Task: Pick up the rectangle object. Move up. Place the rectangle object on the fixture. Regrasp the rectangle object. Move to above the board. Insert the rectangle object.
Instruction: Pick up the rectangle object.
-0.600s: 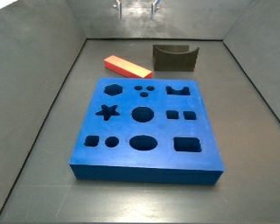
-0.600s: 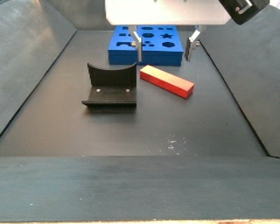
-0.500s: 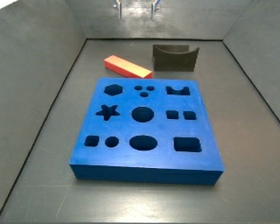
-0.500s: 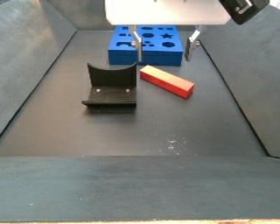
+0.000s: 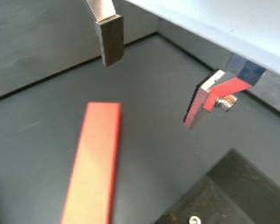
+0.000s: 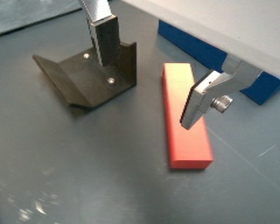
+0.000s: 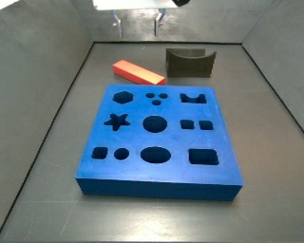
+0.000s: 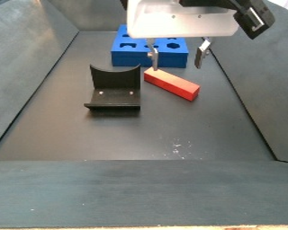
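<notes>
Gripper (image 6: 152,72) suspended above the tray floor, jaws spread wide with nothing between them; the fingers (image 5: 111,39) straddle the space over the rectangle object (image 6: 185,125). The rectangle object (image 8: 171,84) lies flat on the floor between the fixture (image 8: 112,88) and the board (image 8: 151,47), apparently clear of both. In a side view, the board (image 7: 158,139) fills the foreground, with the fixture (image 7: 190,63) behind it.

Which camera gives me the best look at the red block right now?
A wrist view: the whole red block lies flat, under the open claw. Both side views show it smaller; the remaining wrist view crops it.
</notes>
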